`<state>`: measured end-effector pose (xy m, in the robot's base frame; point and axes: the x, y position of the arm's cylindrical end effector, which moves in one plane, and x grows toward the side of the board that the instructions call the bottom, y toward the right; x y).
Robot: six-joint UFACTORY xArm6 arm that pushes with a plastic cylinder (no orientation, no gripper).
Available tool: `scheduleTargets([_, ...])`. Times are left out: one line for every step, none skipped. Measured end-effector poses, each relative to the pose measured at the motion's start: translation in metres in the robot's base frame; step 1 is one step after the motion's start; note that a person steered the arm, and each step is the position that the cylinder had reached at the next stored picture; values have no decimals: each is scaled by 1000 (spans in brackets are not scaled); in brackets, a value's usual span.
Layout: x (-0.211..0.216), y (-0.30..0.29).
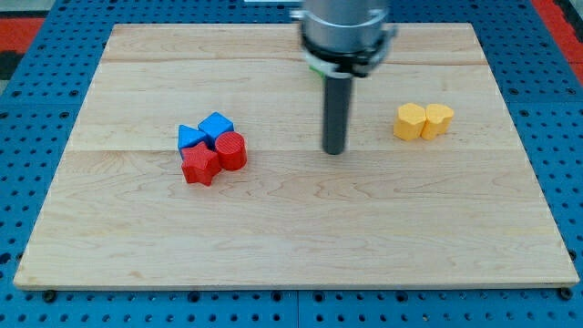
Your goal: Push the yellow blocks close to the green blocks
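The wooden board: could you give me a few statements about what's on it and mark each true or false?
1. The two yellow blocks touch each other. True.
2. My tip presses against the yellow blocks. False: it stands apart, to the view's left of them.
3. Green blocks sit beside the red ones. False: a bit of green shows behind my gripper.
4. The blue blocks and red blocks form one cluster. True.

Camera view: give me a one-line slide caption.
My tip rests mid-board, yellow blocks to the view's right, blue and red blocks clustered left; a bit of green visible behind my gripper.
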<state>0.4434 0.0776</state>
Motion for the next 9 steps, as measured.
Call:
scheduleTargets([0, 86])
scheduleTargets([-5, 142])
scheduleTargets([-18, 116])
scheduleTargets([-29, 74])
scheduleTargets([-53, 60])
scheduleTargets([-50, 60])
scheduleTargets([-44, 53])
scheduleTargets([-52, 29])
scheduleTargets([-62, 20])
